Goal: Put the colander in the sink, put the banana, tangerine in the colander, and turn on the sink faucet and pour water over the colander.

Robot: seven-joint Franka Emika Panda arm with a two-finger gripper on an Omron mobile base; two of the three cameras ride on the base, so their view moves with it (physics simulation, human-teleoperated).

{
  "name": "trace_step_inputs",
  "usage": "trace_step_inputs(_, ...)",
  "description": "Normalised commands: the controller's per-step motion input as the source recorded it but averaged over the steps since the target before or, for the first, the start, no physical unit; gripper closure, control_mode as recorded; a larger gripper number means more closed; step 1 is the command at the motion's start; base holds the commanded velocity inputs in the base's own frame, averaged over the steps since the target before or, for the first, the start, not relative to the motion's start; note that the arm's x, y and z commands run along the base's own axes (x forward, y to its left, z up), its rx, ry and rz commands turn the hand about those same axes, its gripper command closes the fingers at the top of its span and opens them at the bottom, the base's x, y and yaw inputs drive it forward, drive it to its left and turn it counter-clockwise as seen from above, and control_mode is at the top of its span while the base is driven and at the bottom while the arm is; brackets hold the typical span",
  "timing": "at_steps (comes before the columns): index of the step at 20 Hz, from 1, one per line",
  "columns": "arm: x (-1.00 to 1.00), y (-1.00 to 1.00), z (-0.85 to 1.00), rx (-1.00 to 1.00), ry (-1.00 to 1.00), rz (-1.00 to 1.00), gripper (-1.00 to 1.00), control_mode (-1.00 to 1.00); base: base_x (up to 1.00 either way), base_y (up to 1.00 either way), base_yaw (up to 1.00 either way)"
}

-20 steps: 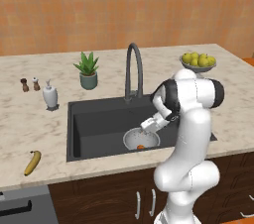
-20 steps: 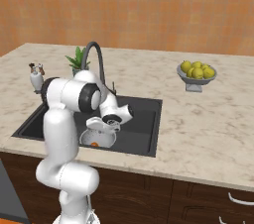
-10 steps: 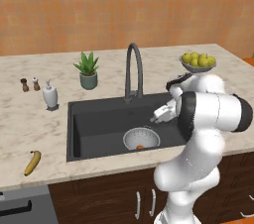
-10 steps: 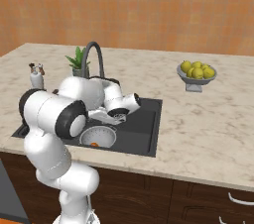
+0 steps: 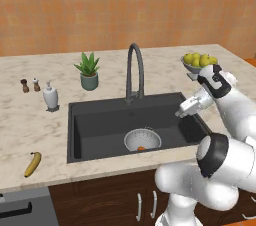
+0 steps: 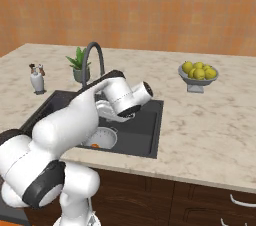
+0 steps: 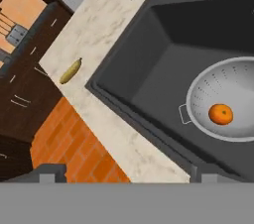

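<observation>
Left base view: we find the colander seated on the floor of the sink with the tangerine inside it, so we judge the step in hand to be fetching the banana. The banana lies on the counter at the front left corner, well apart from the sink. The gripper hangs above the right side of the basin, beside the sink faucet, carrying nothing. We plan a wide sweep to the left, keeping the hand above the sink rim and forward of the spout.

Right base view: the arm's own body hides much of the basin. We see part of the colander and an orange patch at its near edge — the tangerine. The gripper sits just above them.

Hand view: the two fingertips stand far apart at the bottom edge, with nothing between them. The banana lies slantwise on the counter beyond the sink's corner. We advise turning the hand so the jaws straddle the banana across its narrow width near mid-length, then descending straight — a tip grasp may let the curved fruit pivot.
</observation>
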Motion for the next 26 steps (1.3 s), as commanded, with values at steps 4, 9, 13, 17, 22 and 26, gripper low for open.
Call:
trace_step_inputs(4, -1.00, 0.65, 0.94, -0.11, -0.06, -0.07, -1.00, -1.00, 0.00, 0.00, 0.00)
trace_step_inputs(9, -1.00, 1.00, 0.62, -0.19, -0.04, -0.14, -1.00, -1.00, 0.00, 0.00, 0.00)
trace_step_inputs(13, -0.91, 1.00, 0.36, -0.23, 0.00, -0.14, -1.00, -1.00, 0.00, 0.00, 0.00)
trace_step_inputs(17, -0.46, 1.00, 0.13, -0.23, 0.08, -0.14, -1.00, -1.00, 0.00, 0.00, 0.00)
trace_step_inputs(22, 0.05, 1.00, 0.00, -0.17, 0.20, -0.12, -1.00, -1.00, 0.00, 0.00, 0.00)
trace_step_inputs(26, 0.21, 1.00, -0.01, -0.08, 0.21, -0.10, -1.00, -1.00, 0.00, 0.00, 0.00)
